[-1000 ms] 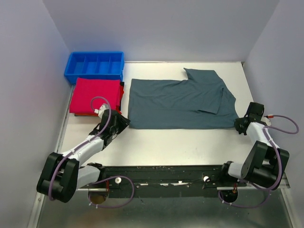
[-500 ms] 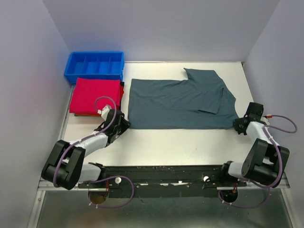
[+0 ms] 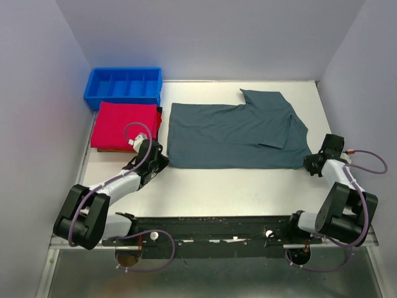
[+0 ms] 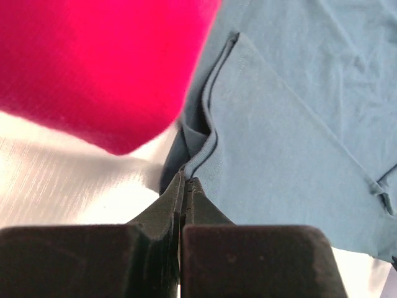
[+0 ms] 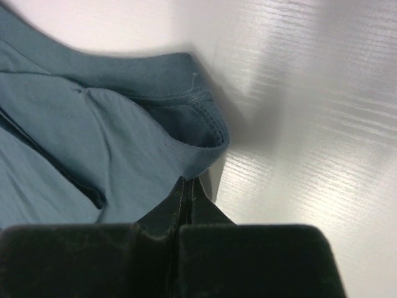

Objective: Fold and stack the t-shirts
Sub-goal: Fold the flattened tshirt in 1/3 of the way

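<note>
A grey-blue t-shirt (image 3: 232, 136) lies spread across the middle of the white table, partly folded. My left gripper (image 3: 162, 160) is shut on the shirt's near left corner; in the left wrist view the gripper (image 4: 186, 180) pinches the hem of the t-shirt (image 4: 279, 136). At the near right corner my right gripper (image 3: 310, 162) is shut on the cloth too, and the right wrist view shows the gripper (image 5: 188, 181) holding a raised fold of the t-shirt (image 5: 93, 143). A folded red t-shirt (image 3: 124, 124) lies to the left, on top of a dark one.
A blue compartment bin (image 3: 124, 87) stands at the back left, just behind the red stack. The red t-shirt (image 4: 93, 68) sits close beside the left gripper. Grey walls close the table on the left, right and back.
My left gripper has slid toward the shirt's near left corner and shut on it. The right gripper has stayed shut on the right corner.
</note>
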Motion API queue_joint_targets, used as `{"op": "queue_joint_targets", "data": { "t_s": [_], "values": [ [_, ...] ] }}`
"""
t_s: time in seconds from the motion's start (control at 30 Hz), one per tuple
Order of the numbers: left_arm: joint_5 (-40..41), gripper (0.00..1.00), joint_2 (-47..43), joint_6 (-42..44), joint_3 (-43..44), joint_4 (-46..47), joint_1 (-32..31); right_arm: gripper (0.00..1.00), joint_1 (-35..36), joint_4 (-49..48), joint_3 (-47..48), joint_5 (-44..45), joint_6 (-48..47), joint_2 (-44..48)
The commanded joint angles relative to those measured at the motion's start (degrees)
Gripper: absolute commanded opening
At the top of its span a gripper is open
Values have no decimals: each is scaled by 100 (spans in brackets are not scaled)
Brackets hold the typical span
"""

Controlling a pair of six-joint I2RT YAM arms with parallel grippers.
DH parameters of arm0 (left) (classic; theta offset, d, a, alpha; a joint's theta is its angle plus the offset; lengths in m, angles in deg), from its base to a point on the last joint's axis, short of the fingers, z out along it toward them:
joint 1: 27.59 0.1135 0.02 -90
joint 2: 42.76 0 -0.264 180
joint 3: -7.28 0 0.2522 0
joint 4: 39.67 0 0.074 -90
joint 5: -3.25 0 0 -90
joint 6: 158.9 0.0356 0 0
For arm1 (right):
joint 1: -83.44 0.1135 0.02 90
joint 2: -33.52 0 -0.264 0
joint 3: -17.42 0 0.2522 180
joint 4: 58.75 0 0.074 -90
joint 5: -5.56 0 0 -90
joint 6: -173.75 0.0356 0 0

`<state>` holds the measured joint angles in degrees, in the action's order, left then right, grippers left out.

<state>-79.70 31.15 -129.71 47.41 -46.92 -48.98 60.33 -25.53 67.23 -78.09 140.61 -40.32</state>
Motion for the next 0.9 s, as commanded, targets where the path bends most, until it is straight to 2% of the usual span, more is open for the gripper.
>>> {"op": "queue_joint_targets", "data": {
  "t_s": [0.0, 0.23, 0.27, 0.4, 0.53, 0.7, 0.87],
  "values": [
    [-37, 0, -219, 237, 219, -360, 29, 1, -35, 102, 261, -414, -44, 116],
    [-90, 0, -263, 430, 562, -641, 143, 1, 79, -284, 1561, -2372, -87, 852],
    [-29, 0, -315, 430, 571, -763, 144, 1, 79, -294, 1728, -2436, -140, 1002],
    [130, 0, -526, 553, 562, -966, 152, 1, 70, 591, 1792, -1297, -201, 1399],
    [139, 0, -728, 589, 431, -1037, 152, 1, -43, 1532, 1318, -461, -176, 1154],
    [139, 0, -966, 650, 211, -1090, 144, 1, -229, 1051, 246, -565, -193, 1039],
    [130, 0, -1124, 711, 62, -1177, 144, 1, -237, 963, -72, -293, -228, 1056]
  ]
}}
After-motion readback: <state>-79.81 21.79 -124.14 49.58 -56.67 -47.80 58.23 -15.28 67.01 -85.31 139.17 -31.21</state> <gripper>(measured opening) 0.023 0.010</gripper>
